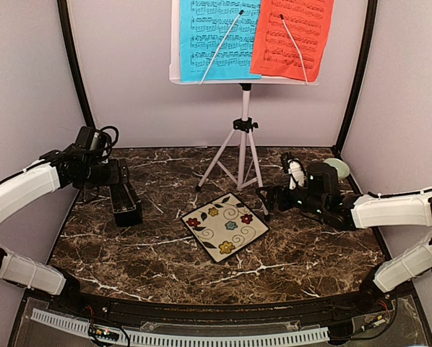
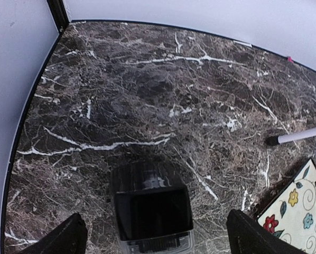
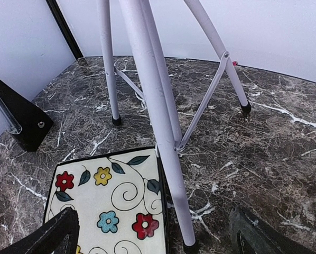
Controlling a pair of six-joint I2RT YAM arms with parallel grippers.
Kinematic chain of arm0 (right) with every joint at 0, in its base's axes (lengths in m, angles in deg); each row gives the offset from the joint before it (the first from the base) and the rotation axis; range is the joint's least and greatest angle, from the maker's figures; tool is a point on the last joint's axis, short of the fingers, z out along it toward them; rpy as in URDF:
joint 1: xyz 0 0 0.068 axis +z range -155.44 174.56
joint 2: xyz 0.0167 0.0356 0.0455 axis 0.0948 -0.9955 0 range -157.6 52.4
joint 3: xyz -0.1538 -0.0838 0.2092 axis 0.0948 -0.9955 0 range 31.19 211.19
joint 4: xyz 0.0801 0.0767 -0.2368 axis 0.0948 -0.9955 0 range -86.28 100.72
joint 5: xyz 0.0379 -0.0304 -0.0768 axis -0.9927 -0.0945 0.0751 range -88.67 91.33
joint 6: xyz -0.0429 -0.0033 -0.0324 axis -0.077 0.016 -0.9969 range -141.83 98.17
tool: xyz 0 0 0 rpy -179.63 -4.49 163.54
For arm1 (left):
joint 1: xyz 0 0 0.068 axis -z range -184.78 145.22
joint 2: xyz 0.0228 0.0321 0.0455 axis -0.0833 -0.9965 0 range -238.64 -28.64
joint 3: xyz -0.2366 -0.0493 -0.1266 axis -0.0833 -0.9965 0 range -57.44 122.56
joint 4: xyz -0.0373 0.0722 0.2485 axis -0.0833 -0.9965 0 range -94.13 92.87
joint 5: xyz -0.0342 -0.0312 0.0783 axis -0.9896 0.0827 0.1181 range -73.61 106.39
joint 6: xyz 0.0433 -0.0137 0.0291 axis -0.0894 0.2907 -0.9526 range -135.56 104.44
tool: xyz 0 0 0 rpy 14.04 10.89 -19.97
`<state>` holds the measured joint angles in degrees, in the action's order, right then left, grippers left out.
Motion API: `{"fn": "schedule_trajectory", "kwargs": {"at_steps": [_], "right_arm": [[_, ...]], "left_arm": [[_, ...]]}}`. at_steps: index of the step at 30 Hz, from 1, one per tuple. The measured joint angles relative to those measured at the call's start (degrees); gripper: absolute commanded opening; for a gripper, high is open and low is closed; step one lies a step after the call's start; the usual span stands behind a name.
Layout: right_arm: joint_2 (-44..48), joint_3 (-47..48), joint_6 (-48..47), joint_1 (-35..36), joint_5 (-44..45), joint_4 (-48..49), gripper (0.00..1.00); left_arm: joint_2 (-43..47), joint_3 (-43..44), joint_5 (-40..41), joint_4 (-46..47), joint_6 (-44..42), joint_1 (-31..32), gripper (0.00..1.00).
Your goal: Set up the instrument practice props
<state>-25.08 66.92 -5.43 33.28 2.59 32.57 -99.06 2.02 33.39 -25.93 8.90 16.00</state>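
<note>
The white music stand [image 1: 245, 79] rises on its tripod [image 1: 241, 148] at the back centre, with a blue sheet [image 1: 216, 36] and a red sheet [image 1: 294, 36] clipped side by side on it. The black metronome [image 1: 126, 206] stands on the marble at the left. My left gripper [image 1: 121, 189] is open just above it; in the left wrist view the metronome [image 2: 152, 209] lies between the spread fingers [image 2: 63, 241], untouched. My right gripper [image 1: 268, 196] is open and empty, its fingers [image 3: 263, 238] straddling the near tripod leg [image 3: 160, 132].
A square floral tile [image 1: 225, 225] lies in the middle, its corner close to the tripod's near leg; it also shows in the right wrist view [image 3: 108, 203]. A pale green object [image 1: 339, 168] sits at the back right. Black frame posts [image 1: 75, 65] and walls close in the sides.
</note>
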Motion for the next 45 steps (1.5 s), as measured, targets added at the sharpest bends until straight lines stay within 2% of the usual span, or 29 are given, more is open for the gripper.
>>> {"fn": "schedule_trajectory", "kwargs": {"at_steps": [6, 16, 23, 30, 45], "right_arm": [[0.22, 0.0, 0.04, 0.04, -0.07, -0.02, 1.0], [0.31, 0.02, 0.17, 0.31, -0.04, -0.02, 1.0], [0.9, 0.04, 0.15, 0.33, -0.07, -1.07, 1.0], [1.33, 0.04, 0.15, 0.79, -0.2, -1.31, 1.0], [1.27, 1.18, -0.02, 1.75, -0.24, -1.55, 1.0]], "left_arm": [[-1.38, -4.26, -3.39, 1.16, 0.0, 0.0, 0.87], [-1.44, -8.26, -4.61, 3.04, -1.18, 0.0, 0.61], [-0.9, -8.39, -5.97, 3.39, -1.55, -0.04, 0.51], [2.51, -9.68, -8.35, 1.95, -1.55, -0.13, 0.59], [4.81, -12.0, -9.03, 2.14, -1.27, 1.9, 0.56]]}}
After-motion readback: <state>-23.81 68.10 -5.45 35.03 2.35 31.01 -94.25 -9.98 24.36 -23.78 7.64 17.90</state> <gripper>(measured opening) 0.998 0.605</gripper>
